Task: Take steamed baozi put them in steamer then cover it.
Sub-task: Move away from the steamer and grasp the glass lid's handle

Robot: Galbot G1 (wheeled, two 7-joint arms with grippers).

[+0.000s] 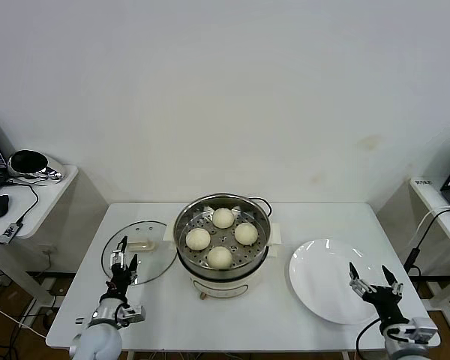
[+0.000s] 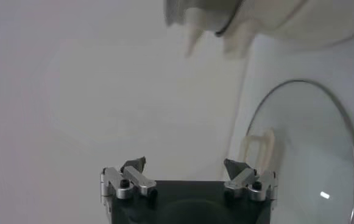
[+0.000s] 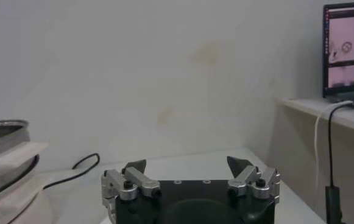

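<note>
Four steamed baozi (image 1: 222, 238) already down in the steamer (image 1: 184, 225) at frame centre, packed in a ring on the perforated floor, so loading looks done. Steamer uncovered. Glass lid (image 1: 150, 259) flat on the table (image 1: 315, 217) just left of the steamer, handle up, likely parked there for easy pickup. White plate (image 1: 322, 281) lower right, bare, probably the buns' source.

Left gripper (image 1: 123, 259) lower left, over the near edge of the lid, jaws spread wide, pinching nothing; not touching the lid. Right gripper (image 1: 375, 278) lower right, above the plate's near right edge, jaws spread wide, holding nothing. Next step by judgement: lid onto steamer.
</note>
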